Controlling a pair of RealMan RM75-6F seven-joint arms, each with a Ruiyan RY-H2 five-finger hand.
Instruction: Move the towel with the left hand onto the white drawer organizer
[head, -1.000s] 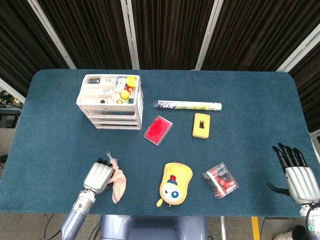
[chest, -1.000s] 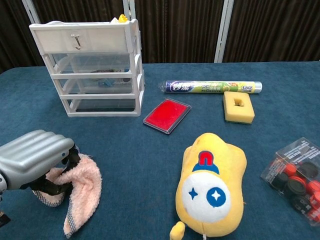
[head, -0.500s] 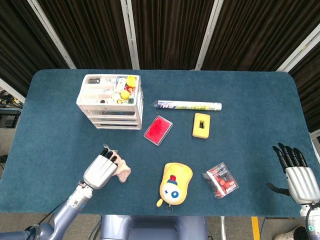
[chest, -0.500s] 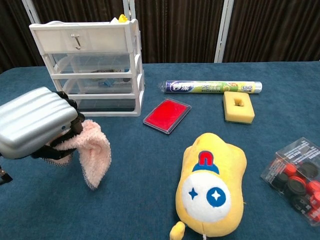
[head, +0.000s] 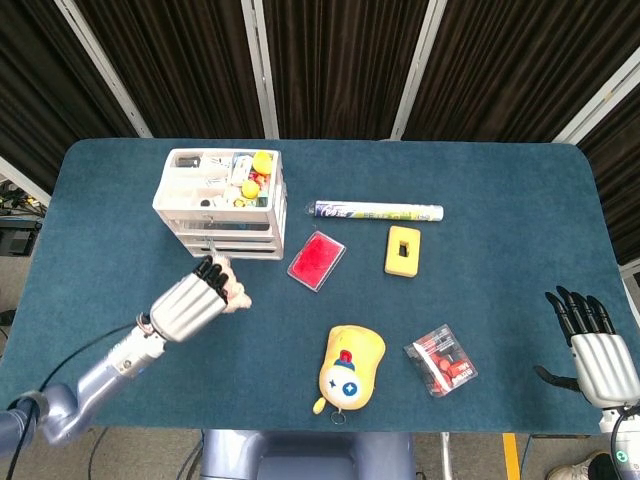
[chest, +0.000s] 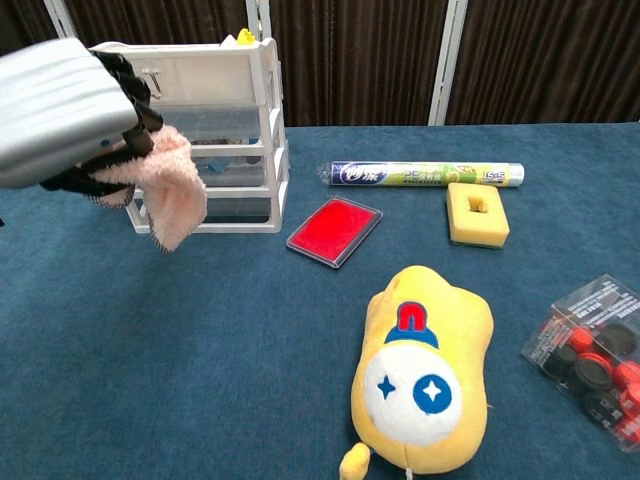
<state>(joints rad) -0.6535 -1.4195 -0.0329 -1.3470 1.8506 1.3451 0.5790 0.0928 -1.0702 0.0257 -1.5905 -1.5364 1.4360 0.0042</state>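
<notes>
1. Your left hand (chest: 62, 105) grips the towel (chest: 165, 195), now lifted clear of the table.
2. The organizer (head: 220, 203) stands just ahead; raise further before placing.
3. Your right hand (head: 598, 352) rests released.

A: Where does the head view stand?

B: High above the near edge, looking almost straight down. It takes in the whole blue table (head: 120, 250), the dark curtained wall beyond its far edge, and floor at both sides.

A: And the chest view?

B: Lower and close, well above table height, facing the far curtains. It shows things more from the side and crops the table's left and right ends.

A: What do the two views share?

B: The middle and left of the table: the white drawer organizer (head: 220, 205) (chest: 205, 140) far left, the yellow plush toy (head: 350, 368) (chest: 425, 365) near centre, and the left hand (head: 188, 305) (chest: 60, 110), which looms large at the chest view's upper left.
</notes>
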